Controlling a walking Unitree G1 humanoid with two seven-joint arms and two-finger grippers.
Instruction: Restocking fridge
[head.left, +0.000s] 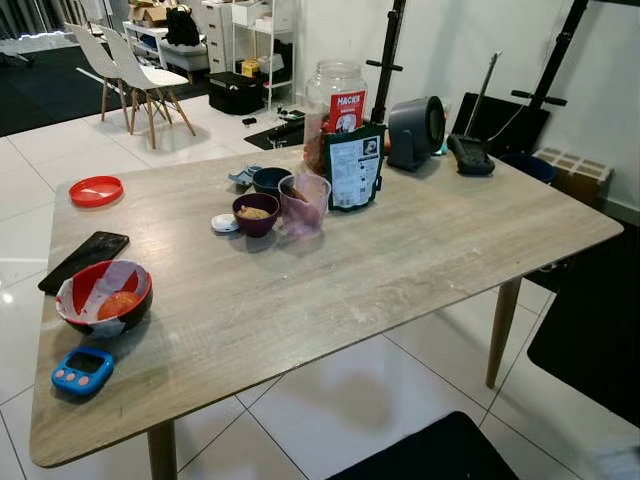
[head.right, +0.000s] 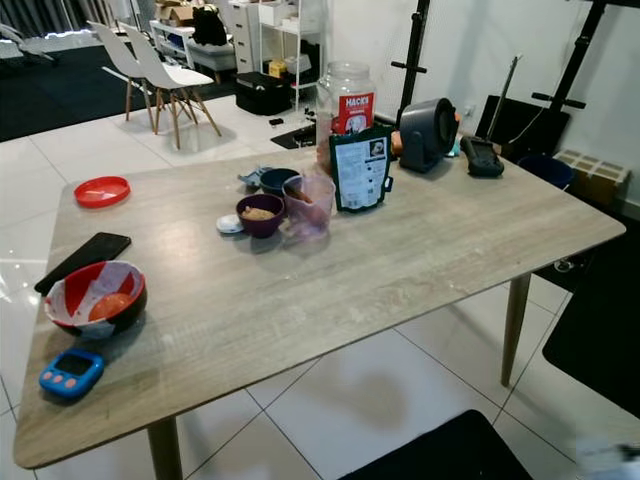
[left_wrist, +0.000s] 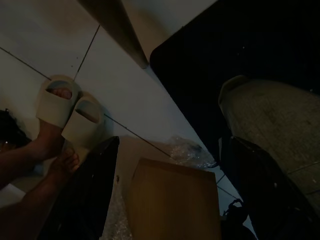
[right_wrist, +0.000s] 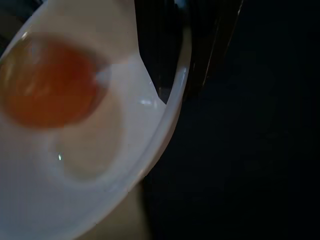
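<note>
Gripping: right claw (right_wrist: 172, 75) pinches white bowl (right_wrist: 100, 165) at its rim, one finger inside, one outside.
Contents: orange blob (right_wrist: 50, 82) just beside the inner finger.
Left claw: fingers unclear, cannot tell.

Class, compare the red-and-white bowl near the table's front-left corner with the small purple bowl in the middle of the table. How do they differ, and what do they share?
The red-and-white bowl is wider and stands near the wooden table's edge; the small purple bowl is smaller and sits amid the central cluster. The red-and-white bowl holds something orange, the purple bowl something pale brown. Both stand upright and hold food.
</note>
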